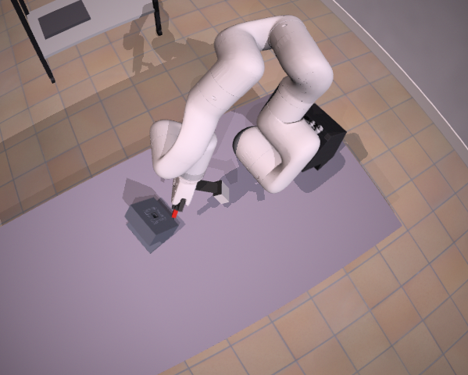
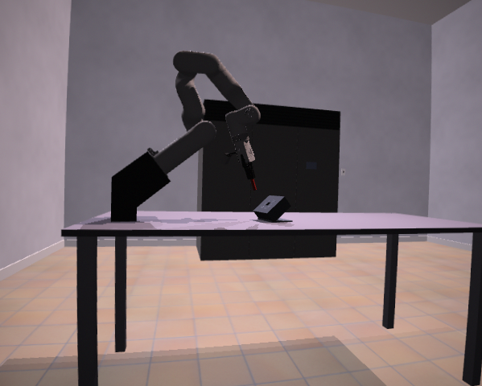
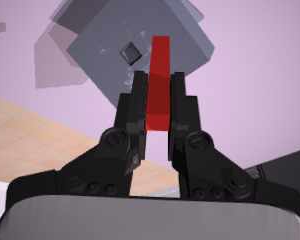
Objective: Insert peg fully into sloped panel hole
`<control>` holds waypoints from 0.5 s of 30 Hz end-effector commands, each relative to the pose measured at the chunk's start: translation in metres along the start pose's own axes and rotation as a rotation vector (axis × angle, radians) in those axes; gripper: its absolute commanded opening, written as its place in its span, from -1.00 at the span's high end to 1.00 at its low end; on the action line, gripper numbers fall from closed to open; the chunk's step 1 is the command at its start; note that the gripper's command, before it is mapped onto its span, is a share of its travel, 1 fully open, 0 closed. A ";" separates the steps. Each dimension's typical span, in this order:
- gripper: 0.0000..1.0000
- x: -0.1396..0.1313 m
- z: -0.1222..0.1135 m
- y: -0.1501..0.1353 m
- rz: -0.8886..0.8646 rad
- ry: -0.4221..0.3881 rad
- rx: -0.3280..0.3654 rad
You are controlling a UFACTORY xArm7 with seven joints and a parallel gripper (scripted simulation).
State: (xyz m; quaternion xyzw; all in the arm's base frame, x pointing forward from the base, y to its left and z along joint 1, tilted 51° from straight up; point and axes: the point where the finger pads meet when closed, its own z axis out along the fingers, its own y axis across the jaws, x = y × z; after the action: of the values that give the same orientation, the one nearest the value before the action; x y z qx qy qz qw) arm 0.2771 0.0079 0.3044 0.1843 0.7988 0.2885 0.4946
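My gripper (image 1: pixel 179 206) is shut on a red peg (image 1: pixel 175 213), which sticks out past the fingertips. It also shows in the wrist view (image 3: pixel 158 83) and in the side view (image 2: pixel 253 184). A dark grey block with a sloped panel (image 1: pixel 152 220) sits on the table, with a small square hole (image 1: pixel 155 214) in its face. The peg hangs in the air, tilted, above and just right of the block. In the wrist view the peg tip lies just right of the hole (image 3: pixel 130 52). In the side view the peg tip is a short way above the block (image 2: pixel 272 207).
The arm's black base (image 1: pixel 324 135) stands at the table's back right. A small black and white piece (image 1: pixel 214 190) sticks out from the arm's wrist, right of the gripper. A second table (image 1: pixel 76 19) stands on the floor at the far left. A dark cabinet (image 2: pixel 273 178) stands behind the table.
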 end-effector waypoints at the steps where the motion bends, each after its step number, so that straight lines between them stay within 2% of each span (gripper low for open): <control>1: 1.00 -0.006 -0.003 -0.004 0.036 -0.015 -0.014; 15: 1.00 -0.015 -0.008 -0.016 0.129 -0.046 -0.047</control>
State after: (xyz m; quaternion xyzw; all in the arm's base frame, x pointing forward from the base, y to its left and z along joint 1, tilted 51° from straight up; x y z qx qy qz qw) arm 0.2764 -0.0100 0.3062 0.2212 0.7742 0.3243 0.4964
